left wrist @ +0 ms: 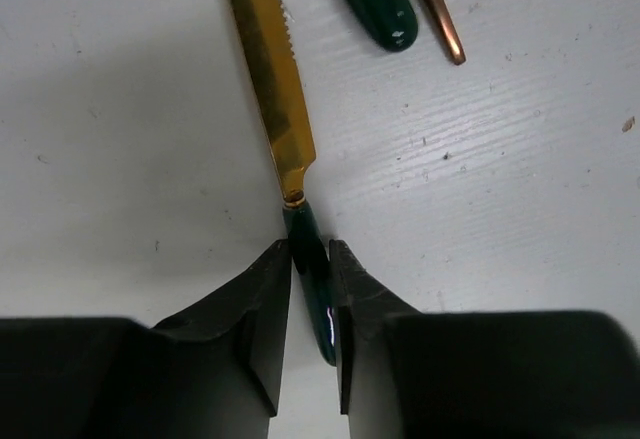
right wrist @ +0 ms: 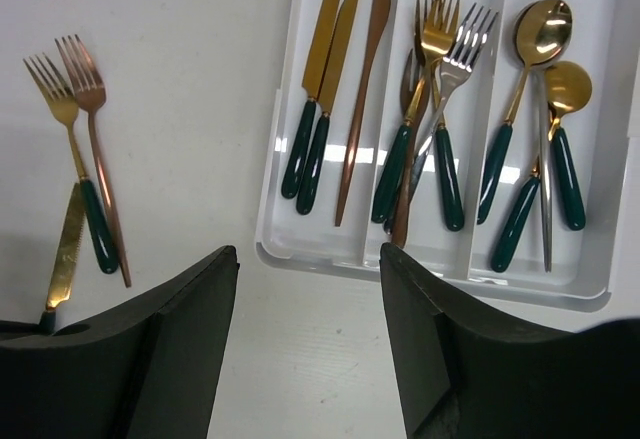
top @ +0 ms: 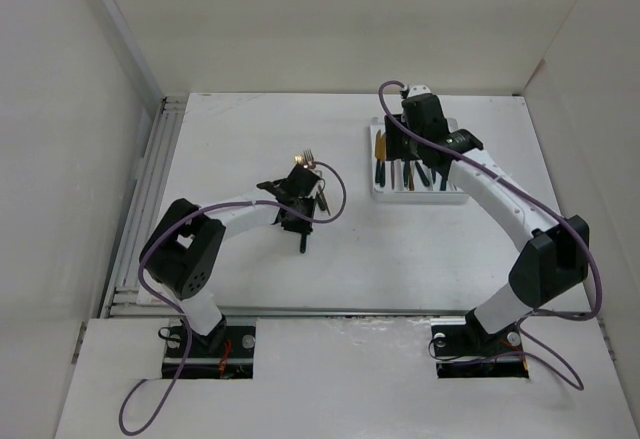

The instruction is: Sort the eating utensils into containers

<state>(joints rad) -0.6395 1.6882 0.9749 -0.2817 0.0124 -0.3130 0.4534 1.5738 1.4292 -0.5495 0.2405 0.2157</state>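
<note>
My left gripper [left wrist: 310, 247] is shut on the dark green handle of a gold serrated knife [left wrist: 268, 79] that lies low on the table; it is near the table's middle in the top view [top: 300, 207]. Two forks, one gold [right wrist: 62, 109] and one copper [right wrist: 92, 109], lie on the table just beyond it. The white tray [right wrist: 300, 254] holds knives [right wrist: 322, 89] in its left compartment, forks [right wrist: 432, 79] in the middle one and spoons [right wrist: 540, 79] in the right one. My right gripper [right wrist: 310, 259] is open and empty, held above the tray's near edge [top: 420, 124].
The tray [top: 372, 191] sits at the back right of the white table. White walls enclose the table on the left, back and right. A slotted rail [top: 150, 189] runs along the left edge.
</note>
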